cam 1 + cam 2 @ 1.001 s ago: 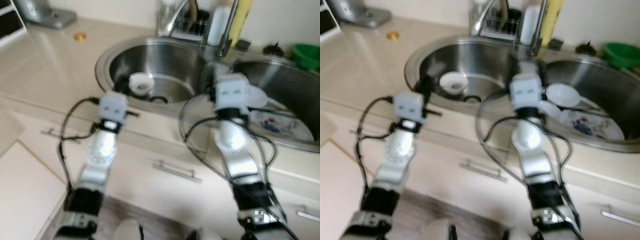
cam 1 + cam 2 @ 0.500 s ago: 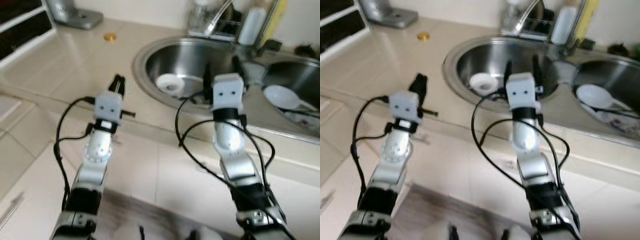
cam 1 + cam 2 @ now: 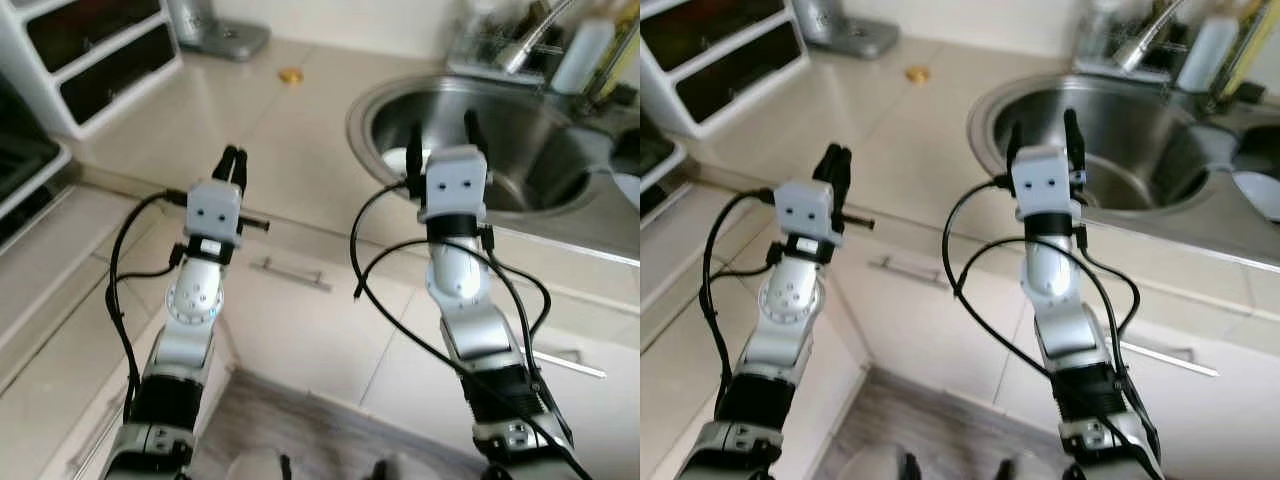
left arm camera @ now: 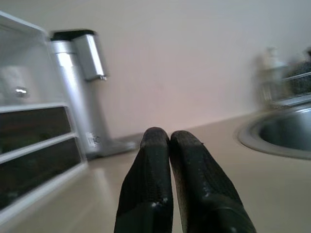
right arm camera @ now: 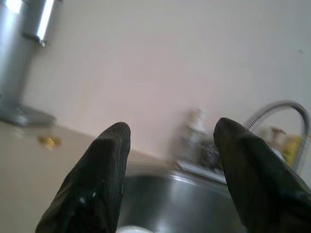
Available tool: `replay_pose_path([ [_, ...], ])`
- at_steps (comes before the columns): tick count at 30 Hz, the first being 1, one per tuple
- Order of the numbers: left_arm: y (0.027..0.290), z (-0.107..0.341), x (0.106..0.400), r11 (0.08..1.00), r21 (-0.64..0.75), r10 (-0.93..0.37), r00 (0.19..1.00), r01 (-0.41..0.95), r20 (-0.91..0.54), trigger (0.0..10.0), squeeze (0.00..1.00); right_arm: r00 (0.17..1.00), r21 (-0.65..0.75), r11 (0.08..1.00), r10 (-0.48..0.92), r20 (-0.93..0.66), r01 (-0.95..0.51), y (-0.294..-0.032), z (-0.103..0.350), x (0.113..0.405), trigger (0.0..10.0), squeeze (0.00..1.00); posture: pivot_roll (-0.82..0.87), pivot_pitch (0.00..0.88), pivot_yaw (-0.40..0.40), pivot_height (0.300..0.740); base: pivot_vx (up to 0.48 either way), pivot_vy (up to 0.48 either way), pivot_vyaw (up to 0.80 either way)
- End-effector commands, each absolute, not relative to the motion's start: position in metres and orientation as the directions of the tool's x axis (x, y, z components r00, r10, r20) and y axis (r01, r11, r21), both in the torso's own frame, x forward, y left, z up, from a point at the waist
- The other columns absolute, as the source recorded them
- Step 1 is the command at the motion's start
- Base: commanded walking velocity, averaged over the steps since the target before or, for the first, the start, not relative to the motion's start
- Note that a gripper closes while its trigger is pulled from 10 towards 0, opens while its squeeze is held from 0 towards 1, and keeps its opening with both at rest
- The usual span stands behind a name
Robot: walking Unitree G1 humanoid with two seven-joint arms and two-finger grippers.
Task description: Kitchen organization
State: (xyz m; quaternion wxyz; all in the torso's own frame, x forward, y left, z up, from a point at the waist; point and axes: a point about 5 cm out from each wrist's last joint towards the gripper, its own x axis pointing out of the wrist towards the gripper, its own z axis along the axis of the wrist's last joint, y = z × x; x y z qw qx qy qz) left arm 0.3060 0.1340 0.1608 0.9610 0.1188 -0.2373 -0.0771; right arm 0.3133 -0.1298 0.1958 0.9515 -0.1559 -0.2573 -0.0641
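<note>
Both arms are stretched out over the edge of the beige countertop (image 3: 200,110), nothing in either claw. The left gripper (image 3: 233,163) is clenched, its two black fingers (image 4: 155,179) pressed flat together and holding nothing. Ahead of it and off to its left sits a white drawer unit (image 3: 95,50) with dark fronts, and right beside the unit, a silver appliance (image 4: 80,87) stands against the wall. A small gold thing (image 3: 291,75) lies on the counter beyond that claw.

The right gripper (image 3: 1043,135) is released, fingers (image 5: 99,174) spread wide, hovering right at the near rim of the round steel sink (image 3: 480,120). Past it, behind the basin, there's the curved faucet (image 5: 284,114) and a blurry dish rack (image 3: 1110,45) with bottles, so that's where the kitchen stuff is.
</note>
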Motion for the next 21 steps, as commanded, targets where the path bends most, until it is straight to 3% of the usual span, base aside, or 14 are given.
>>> replay_pose_path([
  [1, 0.133, 0.165, 0.306, 0.957, 0.276, -0.213, 0.865, 0.091, 0.454, 10.0, 0.00, 0.852, -0.254, 0.943, -0.051, 0.521, 0.212, -0.131, 0.200, 0.314, 10.0, 0.00, 0.17, 0.000, -0.033, 0.740, 0.000, 0.480, 0.00],
  [2, 0.134, 0.166, 0.306, 0.957, 0.276, -0.213, 0.865, 0.091, 0.454, 10.0, 0.00, 0.850, -0.255, 0.943, -0.052, 0.524, 0.215, -0.131, 0.200, 0.313, 10.0, 0.00, 0.17, 0.000, -0.033, 0.740, 0.000, 0.480, 0.00],
  [5, 0.132, 0.168, 0.301, 0.947, 0.307, -0.242, 0.834, 0.092, 0.495, 10.0, 0.00, 0.833, -0.195, 0.956, -0.080, 0.548, 0.220, -0.132, 0.201, 0.306, 10.0, 0.00, 0.17, 0.000, -0.028, 0.740, 0.000, -0.390, -0.80],
  [14, 0.131, 0.166, 0.303, 0.945, 0.314, -0.241, 0.848, 0.094, 0.472, 10.0, 0.00, 0.824, -0.195, 0.955, -0.078, 0.561, 0.223, -0.132, 0.202, 0.305, 10.0, 0.00, 0.16, 0.000, -0.028, 0.740, 0.000, 0.000, -0.80],
  [21, 0.131, 0.167, 0.303, 0.945, 0.312, -0.244, 0.843, 0.097, 0.479, 10.0, 0.00, 0.819, -0.234, 0.941, -0.073, 0.569, 0.246, -0.132, 0.201, 0.303, 10.0, 0.00, 0.16, 0.000, -0.027, 0.740, 0.000, -0.480, 0.00],
])
